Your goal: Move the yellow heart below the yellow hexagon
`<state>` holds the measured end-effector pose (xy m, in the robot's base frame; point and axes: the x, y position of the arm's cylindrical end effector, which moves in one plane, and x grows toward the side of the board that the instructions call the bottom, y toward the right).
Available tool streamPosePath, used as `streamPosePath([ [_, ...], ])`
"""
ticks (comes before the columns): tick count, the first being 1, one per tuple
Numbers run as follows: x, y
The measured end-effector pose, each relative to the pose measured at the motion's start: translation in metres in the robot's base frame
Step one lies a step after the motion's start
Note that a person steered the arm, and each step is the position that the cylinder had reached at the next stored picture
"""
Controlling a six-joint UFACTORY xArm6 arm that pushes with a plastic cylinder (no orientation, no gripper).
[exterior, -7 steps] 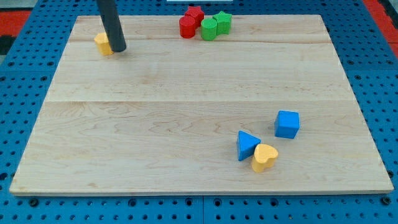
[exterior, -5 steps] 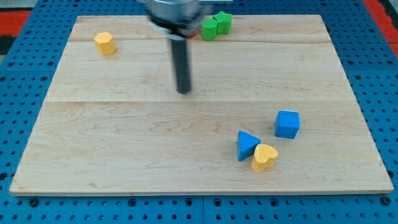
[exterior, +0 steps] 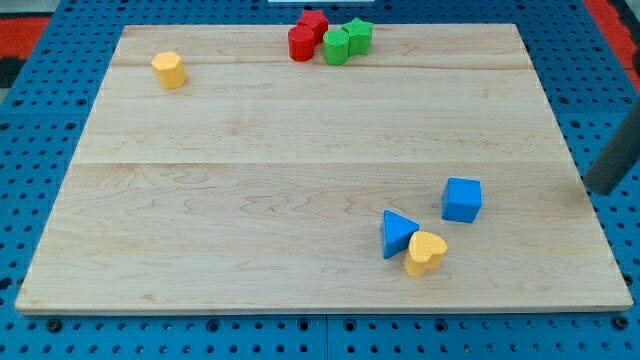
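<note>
Item: my tip (exterior: 598, 189), relocated from beside the yellow hexagon (exterior: 169, 70) to the worktop's (exterior: 250, 180) right edge. No hand fitted, so no grip state. Yellow heart (exterior: 426, 252) untouched, touching blue triangle (exterior: 398, 233); push pending.

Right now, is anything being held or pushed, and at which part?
Nothing is held or touched. My tip stands at the board's right edge, apart from every block; the nearest, the blue cube, lies to its left, the yellow heart beyond.
</note>
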<state>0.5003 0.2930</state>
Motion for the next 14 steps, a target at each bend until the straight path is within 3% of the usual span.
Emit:
streamPosePath([
  [1,0.038,-0.030],
  [3,0.046,-0.159],
  [4,0.072,-0.175],
  [7,0.085,-0.315],
  [8,0.085,-0.318],
  [10,0.118,-0.395],
  [11,0.094,-0.404],
  [13,0.007,-0.395],
  [14,0.000,-0.410],
])
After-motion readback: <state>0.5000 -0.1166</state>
